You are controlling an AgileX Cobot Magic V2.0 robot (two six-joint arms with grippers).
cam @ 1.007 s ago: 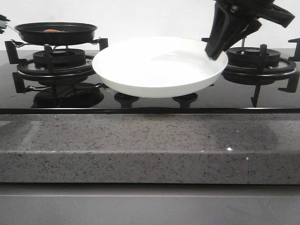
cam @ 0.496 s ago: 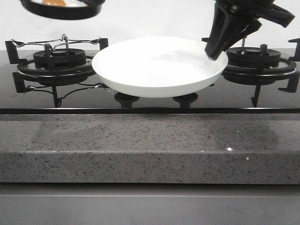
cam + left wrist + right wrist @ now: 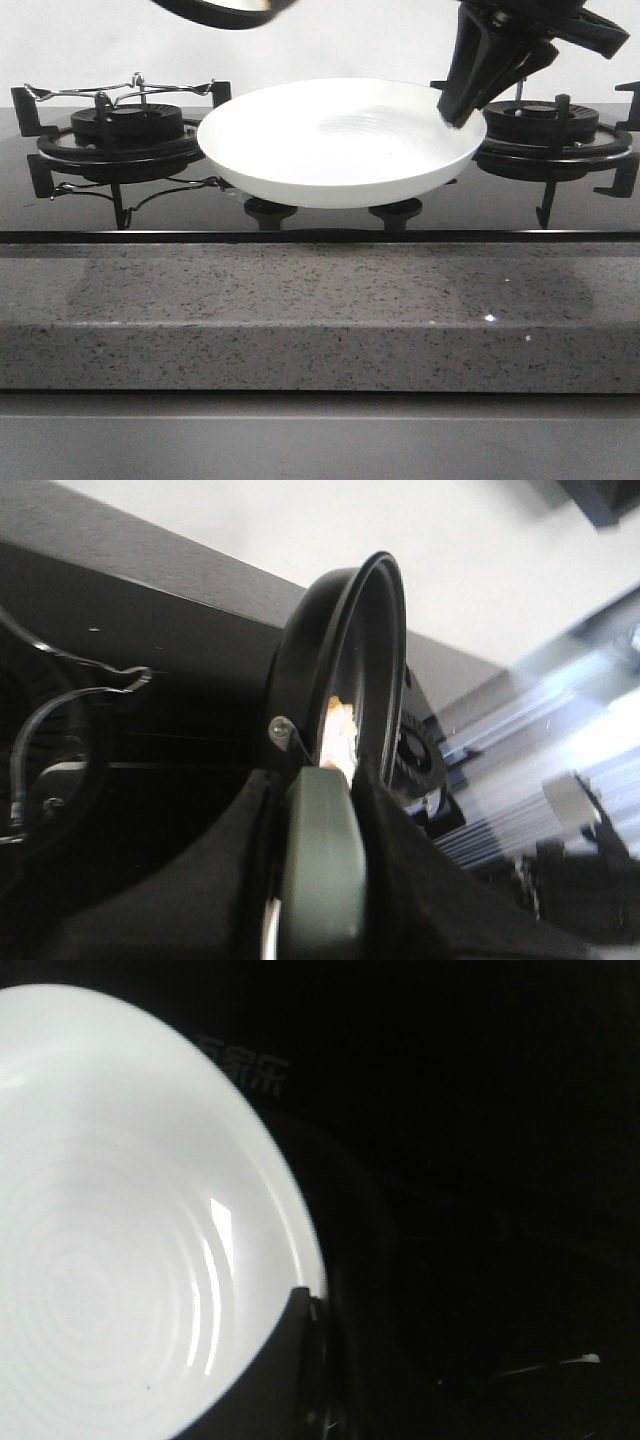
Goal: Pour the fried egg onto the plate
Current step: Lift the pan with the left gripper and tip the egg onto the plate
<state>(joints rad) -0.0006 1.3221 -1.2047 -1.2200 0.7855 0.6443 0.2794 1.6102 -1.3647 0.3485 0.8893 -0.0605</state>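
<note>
1. The plate point(image 3: 340, 140) was held up over the middle of the stove, between the left burner point(image 3: 125, 125) and the right burner point(image 3: 555, 125), with nothing on it.
2. The right gripper point(image 3: 462, 105) was clamped on the plate's right rim; in the right wrist view one dark finger point(image 3: 290, 1350) lay over the white rim point(image 3: 270, 1175).
3. The black pan point(image 3: 225, 10) was high up at the top edge of the front view, above and to the left of the plate, only its lower part visible.
4. In the left wrist view the pan point(image 3: 345, 670) stood nearly on its edge, and the fried egg point(image 3: 340, 735) showed inside as a small orange-white bit near the handle point(image 3: 320, 865).
5. The left gripper point(image 3: 320, 880) was around the pan handle; I cannot tell for sure if the claw was fully closed, bc the fingers were dark and too close to the cam.
6. The grey speckled counter point(image 3: 320, 310) ran along the front of the stove.
</note>
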